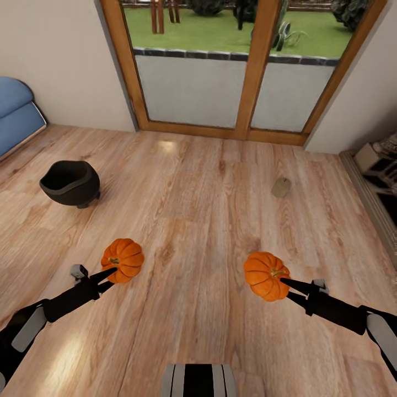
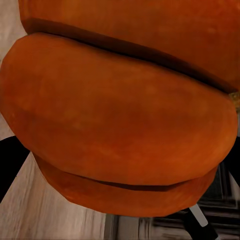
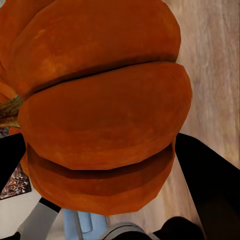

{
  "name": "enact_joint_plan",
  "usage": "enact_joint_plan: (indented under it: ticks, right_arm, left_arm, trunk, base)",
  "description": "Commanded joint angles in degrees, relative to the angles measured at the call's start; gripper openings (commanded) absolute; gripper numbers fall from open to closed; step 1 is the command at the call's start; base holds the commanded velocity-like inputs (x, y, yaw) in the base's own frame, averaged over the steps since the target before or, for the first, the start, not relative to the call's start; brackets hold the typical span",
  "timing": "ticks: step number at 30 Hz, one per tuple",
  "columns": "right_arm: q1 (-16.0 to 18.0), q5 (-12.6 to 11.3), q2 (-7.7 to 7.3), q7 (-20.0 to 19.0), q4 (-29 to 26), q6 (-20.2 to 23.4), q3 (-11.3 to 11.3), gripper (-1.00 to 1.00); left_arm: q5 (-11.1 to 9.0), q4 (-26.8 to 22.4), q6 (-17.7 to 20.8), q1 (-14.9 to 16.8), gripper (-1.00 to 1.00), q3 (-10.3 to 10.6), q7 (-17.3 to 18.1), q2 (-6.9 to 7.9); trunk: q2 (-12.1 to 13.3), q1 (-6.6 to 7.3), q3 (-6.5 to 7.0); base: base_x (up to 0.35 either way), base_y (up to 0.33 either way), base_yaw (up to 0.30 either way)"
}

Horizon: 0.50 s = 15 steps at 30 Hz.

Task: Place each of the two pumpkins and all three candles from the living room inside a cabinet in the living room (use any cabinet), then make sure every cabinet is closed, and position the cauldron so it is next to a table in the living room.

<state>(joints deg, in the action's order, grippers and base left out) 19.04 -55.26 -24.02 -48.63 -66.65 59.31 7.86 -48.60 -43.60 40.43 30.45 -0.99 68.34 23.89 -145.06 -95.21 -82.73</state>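
On the wooden floor, the black cauldron stands near the left wall beside a blue sofa, well apart from everything else. The left gripper is clamped on one pumpkin and the right gripper on the other pumpkin, both held above the boards. A small tan candle lies on the floor ahead, toward the glass door.

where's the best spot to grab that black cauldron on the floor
Probably the flared rim of the squat black matte cauldron, coming from above with one jaw inside the open mouth and one outside. It stands upright with its mouth up, and its bulging belly looks too wide to span.
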Motion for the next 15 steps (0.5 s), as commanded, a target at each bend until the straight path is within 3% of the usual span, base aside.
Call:
enact_joint_plan:
  ticks: [1,15]
  right_arm:
    - [0.04,0.24,-0.02,-0.23,0.02,0.20,0.05,-1.00]
    - [0.04,0.24,-0.06,-0.24,0.09,-0.12,0.05,-1.00]
  left_arm:
    - [-0.18,0.00,0.42,0.02,-1.00,0.02,0.04,0.05]
    - [-0.20,0.00,0.44,0.03,-1.00,0.02,0.12,0.09]
  trunk:
    - [0.00,0.03,0.28]
    - [0.19,0.39,4.52]
  base:
    - [0.000,0.000,-0.136]
    - [0.000,0.000,-0.130]
